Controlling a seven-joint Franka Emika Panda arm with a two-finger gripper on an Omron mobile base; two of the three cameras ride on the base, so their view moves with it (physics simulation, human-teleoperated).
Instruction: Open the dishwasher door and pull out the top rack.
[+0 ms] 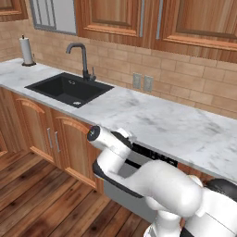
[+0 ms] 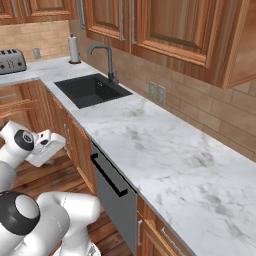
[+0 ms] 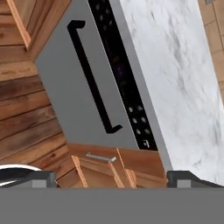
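The dishwasher door point(image 3: 65, 83) is a flat grey panel set under the marble counter, and it stands shut. Its long black bar handle point(image 3: 92, 78) runs beside the black control strip point(image 3: 122, 74). In the right base view the door point(image 2: 117, 202) and its handle point(image 2: 107, 175) face the wooden floor. My gripper point(image 3: 111, 178) is open, its two fingertips point(image 3: 43, 177) set wide apart with nothing between them. It hangs in front of the door, apart from the handle, and the hand point(image 2: 47, 145) sits out over the floor. The top rack is hidden behind the shut door.
A marble counter point(image 1: 162, 125) runs above the door, with a black sink point(image 1: 69, 90) and faucet point(image 1: 83, 60) to the left. A paper towel roll point(image 1: 27, 51) and a toaster point(image 2: 11, 61) stand further off. Brown cabinet doors point(image 1: 39, 129) flank the dishwasher; wooden floor point(image 1: 41, 203) lies in front.
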